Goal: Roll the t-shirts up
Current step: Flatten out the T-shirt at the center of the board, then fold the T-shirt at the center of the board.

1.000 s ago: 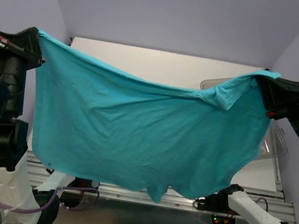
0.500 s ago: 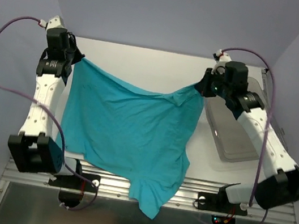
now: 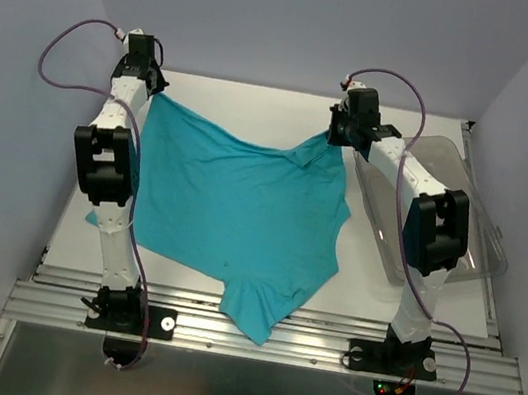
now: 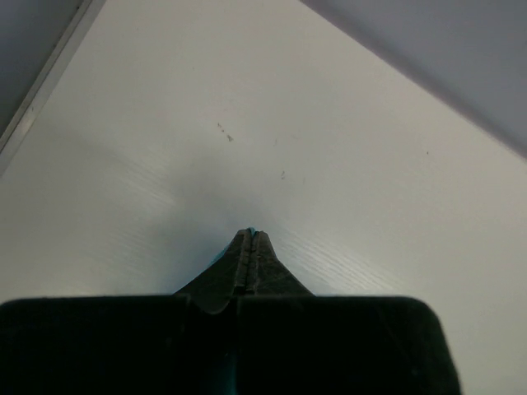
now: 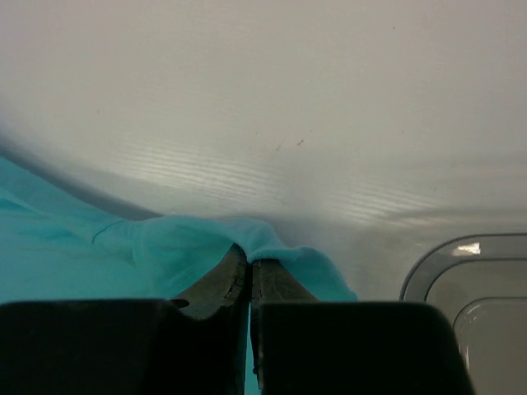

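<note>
Spread-out step, by my reading. Left gripper (image 3: 153,93) and right gripper (image 3: 339,135) are each pinching a far corner of the t-shirt (image 3: 232,207), fingers pressed together. The cloth is lying on the table (image 3: 250,99), overhanging its near edge. Next move is probably dragging it farther back onto the table, still pinched.

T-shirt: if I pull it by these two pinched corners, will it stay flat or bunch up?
Likely floppy: the t-shirt sags between the left gripper and right gripper, so it would probably bunch. Its near end overhangs the table edge and may drag it off.
</note>
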